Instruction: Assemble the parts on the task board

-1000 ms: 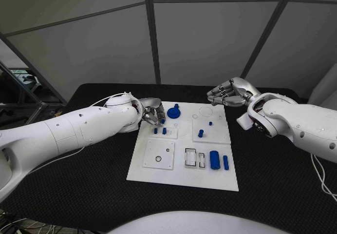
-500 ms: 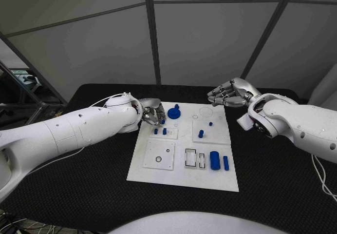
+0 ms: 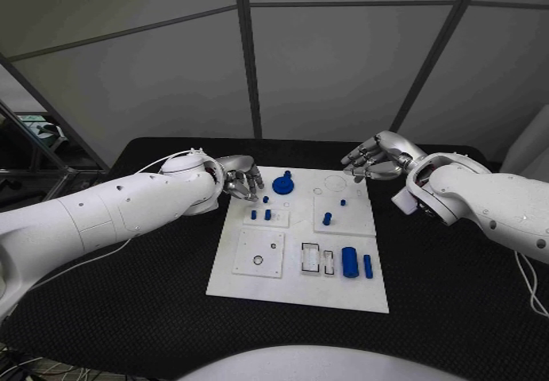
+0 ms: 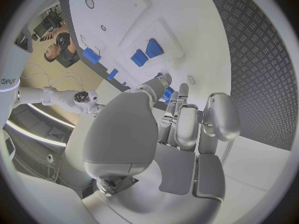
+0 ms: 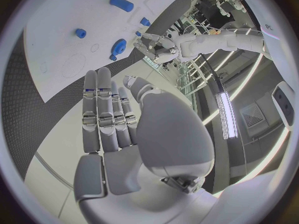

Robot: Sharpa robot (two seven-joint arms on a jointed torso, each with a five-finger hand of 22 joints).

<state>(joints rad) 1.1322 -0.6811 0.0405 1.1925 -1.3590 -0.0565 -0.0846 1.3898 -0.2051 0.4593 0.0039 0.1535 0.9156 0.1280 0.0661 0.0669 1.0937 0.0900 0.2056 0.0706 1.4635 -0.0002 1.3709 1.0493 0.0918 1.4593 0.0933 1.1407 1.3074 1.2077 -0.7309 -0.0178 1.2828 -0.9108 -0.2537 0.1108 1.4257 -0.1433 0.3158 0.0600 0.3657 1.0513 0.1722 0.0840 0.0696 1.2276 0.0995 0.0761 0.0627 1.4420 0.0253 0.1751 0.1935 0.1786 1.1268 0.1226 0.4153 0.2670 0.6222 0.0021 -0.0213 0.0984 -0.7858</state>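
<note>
Head view: over the last second your left hand (image 3: 240, 181) drew back a little from the task board (image 3: 300, 287), toward 10 o'clock off its far-left corner, and the small blue piece that had sat at its fingertips a second before was still there. That read as a release or a retreat, probably a placement just finished, though you could not confirm a seated part from these frames. Your left hand was empty, its fingers loosely curled toward the board; in the left wrist view the fingers (image 4: 187, 129) pointed at the board with nothing between them. The round blue part (image 3: 284, 185) lay just beside the left hand at about 3 o'clock, not touching it. The pair of small blue pegs (image 3: 261, 213) stood near, at about 5 o'clock from the hand. Your right hand (image 3: 378, 156) shifted slightly toward 3 o'clock and hung off the board's far-right corner, holding nothing, fingers half curled and apart. The blue cylinder (image 3: 349, 260) and the slim blue bar (image 3: 368, 265) lay well apart from both hands, near the board's 5 o'clock corner, so much of the assembly looked left to do.
</note>
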